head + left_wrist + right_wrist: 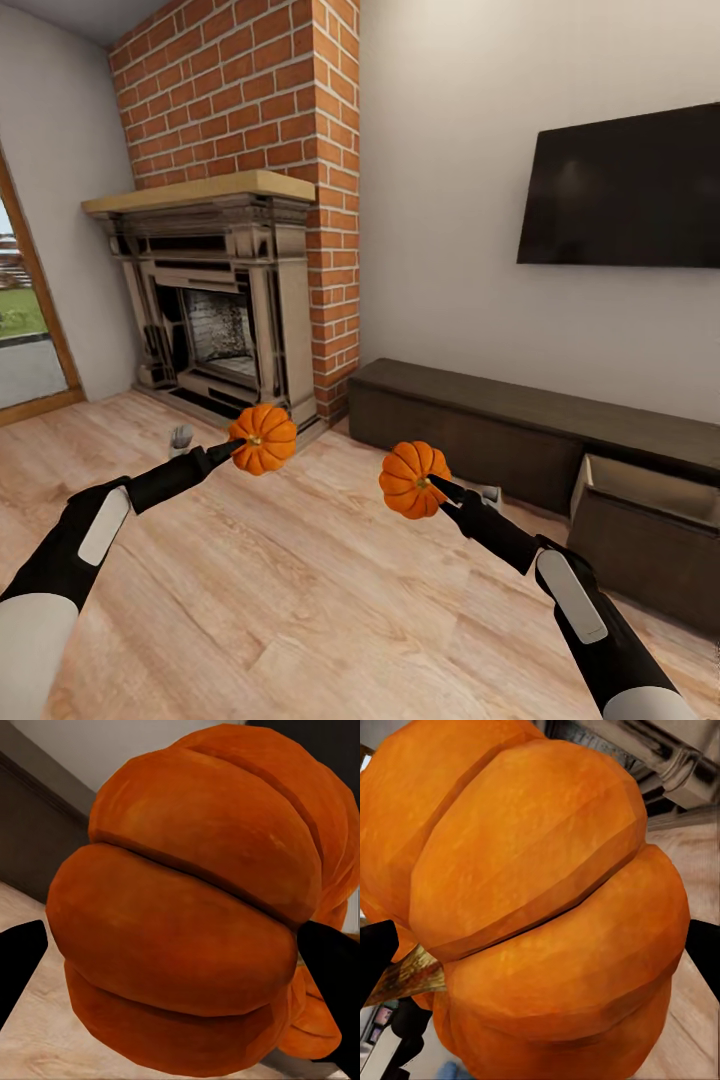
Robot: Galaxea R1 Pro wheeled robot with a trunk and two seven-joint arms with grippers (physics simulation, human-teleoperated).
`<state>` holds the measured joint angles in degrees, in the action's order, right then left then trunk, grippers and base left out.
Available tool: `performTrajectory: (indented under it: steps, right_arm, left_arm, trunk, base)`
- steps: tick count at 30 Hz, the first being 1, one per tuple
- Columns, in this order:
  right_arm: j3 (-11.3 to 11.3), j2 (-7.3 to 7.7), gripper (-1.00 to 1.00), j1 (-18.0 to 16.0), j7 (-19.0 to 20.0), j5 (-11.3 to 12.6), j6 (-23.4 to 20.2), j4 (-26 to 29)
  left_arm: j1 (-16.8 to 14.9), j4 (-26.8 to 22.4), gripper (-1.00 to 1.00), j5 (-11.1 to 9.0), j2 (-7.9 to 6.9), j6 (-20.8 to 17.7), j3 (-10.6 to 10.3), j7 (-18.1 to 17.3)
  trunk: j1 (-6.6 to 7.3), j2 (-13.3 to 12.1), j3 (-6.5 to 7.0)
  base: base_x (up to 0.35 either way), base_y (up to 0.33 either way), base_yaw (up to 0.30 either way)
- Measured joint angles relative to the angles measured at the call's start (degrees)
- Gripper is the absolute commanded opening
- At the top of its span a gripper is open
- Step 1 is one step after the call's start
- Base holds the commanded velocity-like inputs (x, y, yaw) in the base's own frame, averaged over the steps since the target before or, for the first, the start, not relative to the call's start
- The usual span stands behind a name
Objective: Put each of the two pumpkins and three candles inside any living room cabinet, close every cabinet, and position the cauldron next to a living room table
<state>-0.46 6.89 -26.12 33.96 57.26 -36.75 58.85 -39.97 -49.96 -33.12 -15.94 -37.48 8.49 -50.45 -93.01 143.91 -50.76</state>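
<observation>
While both arms reach forward over the wood floor (250, 600), left pincer (238, 447) pinching one pumpkin (263, 438), right pincer (432, 484) pinching the other pumpkin (414, 479); both carried clear of the floor, well apart, likely so neither knocks the other in transit. Dark fingertips (334, 960) pressed against ribbed orange flanks in the wrist views. Low dark cabinet (470, 420) along the white wall under the TV (625, 190), one drawer (640, 490) standing open at right — probable drop point. Fireplace (215, 290) to the left. Candles and cauldron not identified.

Black arms (75, 540) with pale grey panels, white upper segments.
</observation>
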Motion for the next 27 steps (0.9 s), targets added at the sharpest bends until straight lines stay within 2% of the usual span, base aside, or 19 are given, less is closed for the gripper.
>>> performTrajectory:
  steps: [6, 15, 27]
  right_arm:
    - [-0.07, 0.06, -1.00, 0.00, -0.02, 0.29, -0.07, -0.08]
    - [-0.09, 0.11, -1.00, -0.01, -0.01, 0.30, -0.08, -0.27]
    - [-0.09, 0.23, -1.00, 0.01, 0.00, 0.16, -0.03, -0.31]
  left_arm:
    - [0.00, 0.06, -1.00, 0.09, 0.02, 0.08, 0.03, -0.04]
    - [-0.01, 0.06, -1.00, -0.26, -0.04, -0.02, 0.24, -0.04]
    - [0.00, 0.10, -1.00, -0.13, -0.04, 0.10, 0.30, -0.11]
  trunk:
    - [-0.01, 0.00, -0.02]
    - [-0.02, 0.00, -0.02]
    - [-0.02, 0.00, -0.02]
  base:
    - [0.135, 0.172, -0.273]
    - [0.023, 0.161, -0.277]
    - [-0.022, 0.034, -0.277]
